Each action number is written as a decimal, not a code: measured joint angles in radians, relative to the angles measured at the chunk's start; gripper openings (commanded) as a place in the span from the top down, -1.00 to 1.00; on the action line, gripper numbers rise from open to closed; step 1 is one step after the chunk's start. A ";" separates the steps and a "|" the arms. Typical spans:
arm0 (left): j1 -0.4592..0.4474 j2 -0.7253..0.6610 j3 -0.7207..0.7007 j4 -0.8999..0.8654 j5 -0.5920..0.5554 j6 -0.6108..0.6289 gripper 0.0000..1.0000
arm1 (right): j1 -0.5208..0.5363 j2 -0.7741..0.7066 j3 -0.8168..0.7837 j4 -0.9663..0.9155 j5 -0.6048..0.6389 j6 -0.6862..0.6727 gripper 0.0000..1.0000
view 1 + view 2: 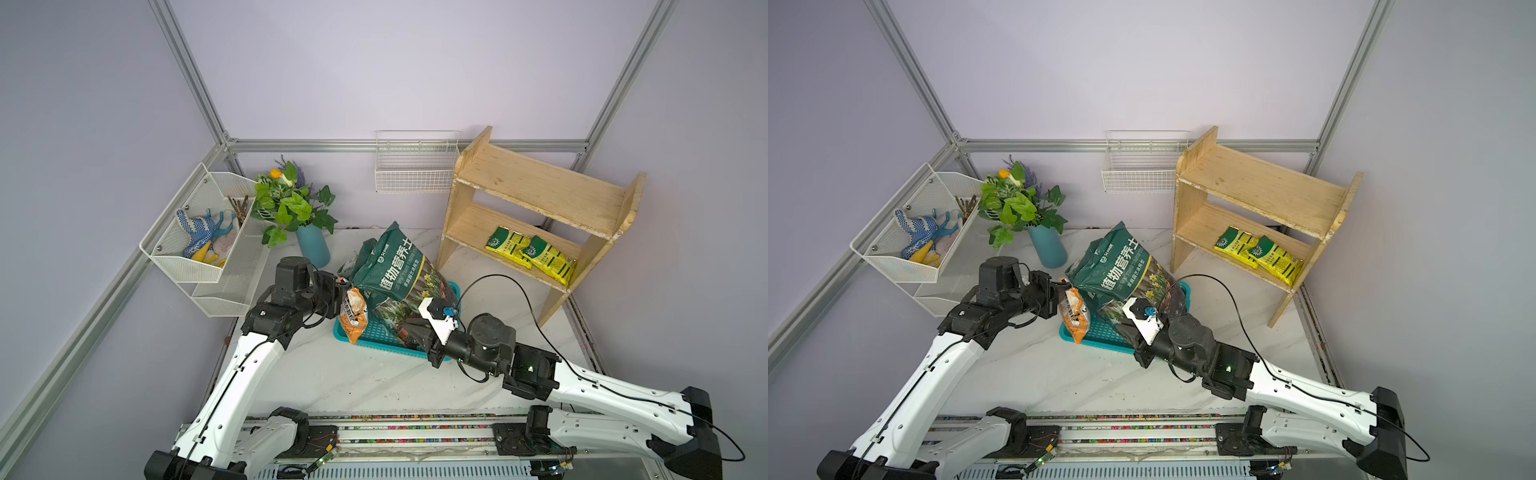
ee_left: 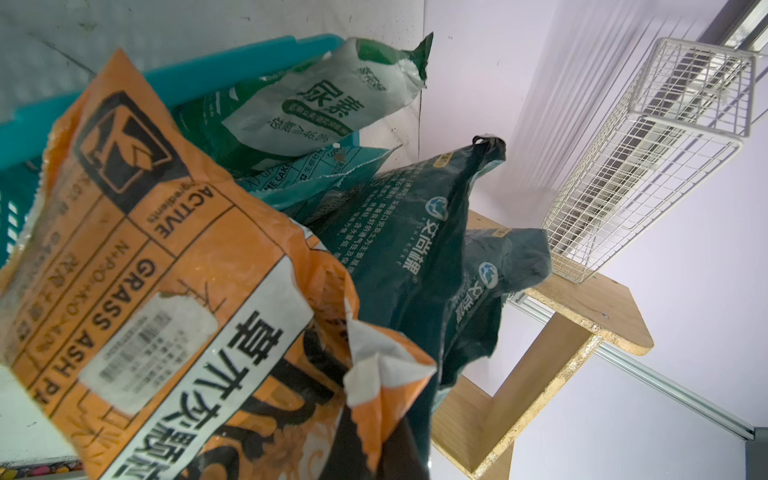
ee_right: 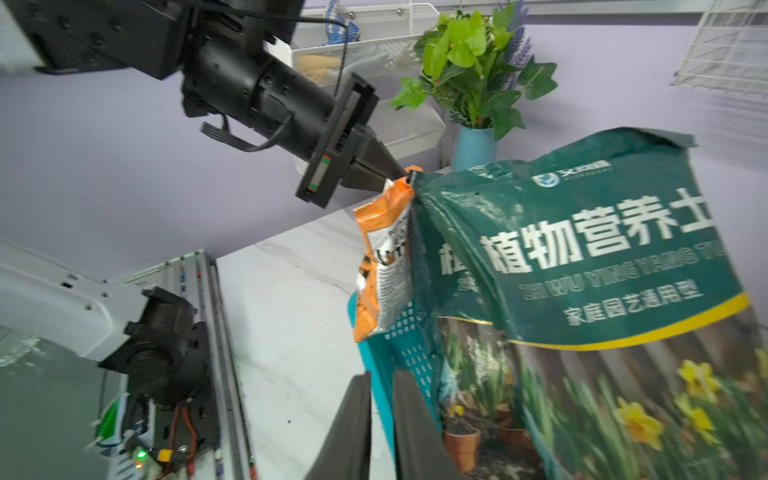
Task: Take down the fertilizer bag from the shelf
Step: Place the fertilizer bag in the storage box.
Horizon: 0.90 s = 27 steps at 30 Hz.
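The shelf (image 1: 540, 183) is pale unpainted wood, the yellow bags (image 1: 528, 251) glossy plastic, the basket (image 1: 376, 332) perforated teal plastic.

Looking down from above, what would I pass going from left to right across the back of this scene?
In a top view: mesh basket → vase → green bag → shelf.
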 measured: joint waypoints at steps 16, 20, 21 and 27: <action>-0.040 -0.037 -0.006 0.007 -0.065 -0.051 1.00 | 0.314 0.542 0.034 0.402 0.188 0.028 1.00; -0.040 -0.027 -0.007 0.007 -0.053 -0.058 1.00 | 0.314 0.679 0.093 0.478 0.286 0.032 1.00; -0.040 -0.029 -0.007 0.007 -0.053 -0.060 1.00 | 0.313 0.701 0.103 0.489 0.314 0.032 1.00; -0.040 -0.065 -0.031 0.006 -0.055 -0.070 1.00 | 0.287 0.758 0.127 0.537 0.502 0.039 1.00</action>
